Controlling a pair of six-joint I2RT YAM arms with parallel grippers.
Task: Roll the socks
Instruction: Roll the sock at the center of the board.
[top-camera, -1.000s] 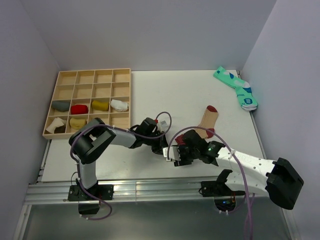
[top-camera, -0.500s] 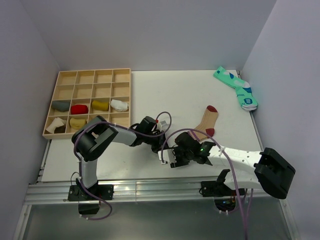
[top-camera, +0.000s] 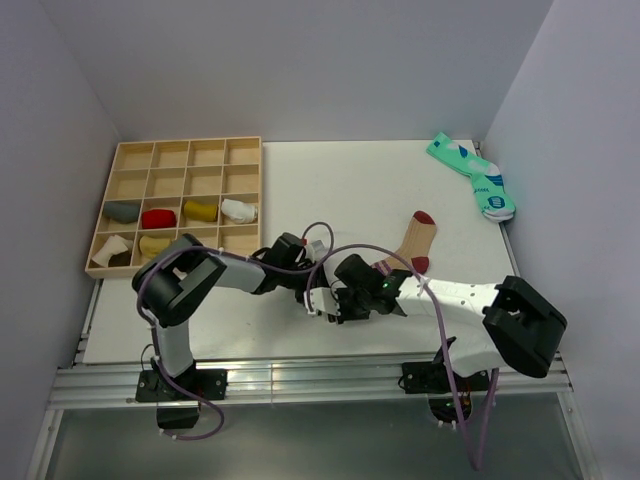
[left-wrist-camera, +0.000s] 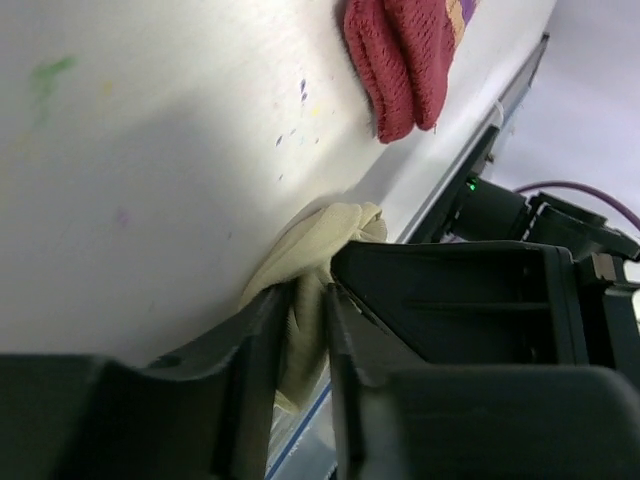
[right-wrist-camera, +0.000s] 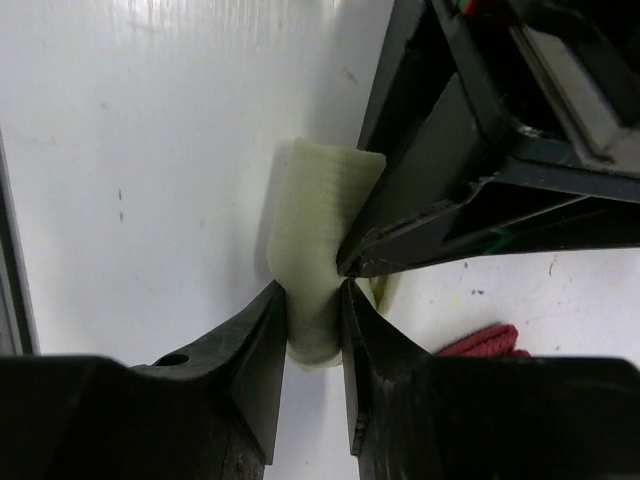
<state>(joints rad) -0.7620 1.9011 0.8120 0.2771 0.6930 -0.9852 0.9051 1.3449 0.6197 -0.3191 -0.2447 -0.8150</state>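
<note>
Clamped jaws on one side: right gripper (right-wrist-camera: 312, 305) pinches, and left gripper (left-wrist-camera: 305, 320) opens around, the pale olive-green sock (right-wrist-camera: 322, 200), bunched near the table (top-camera: 330, 180) front edge, close to the tan sock (top-camera: 412, 245). I'd turn one wrist slowly, holding tension so the roll tightens.

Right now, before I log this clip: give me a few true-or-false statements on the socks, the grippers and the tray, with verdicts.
1. The left gripper and the right gripper both pinch the pale sock. False: the right one pinches it, the left is opening around it.
2. The tan sock sits in the tray. False: it lies flat on the table, right of the grippers.
3. The tray's two far rows are empty. True.
4. The teal socks are in a gripper. False: they lie at the table's far right corner, untouched.
5. The right gripper is open. False: it is shut on the pale sock.
</note>
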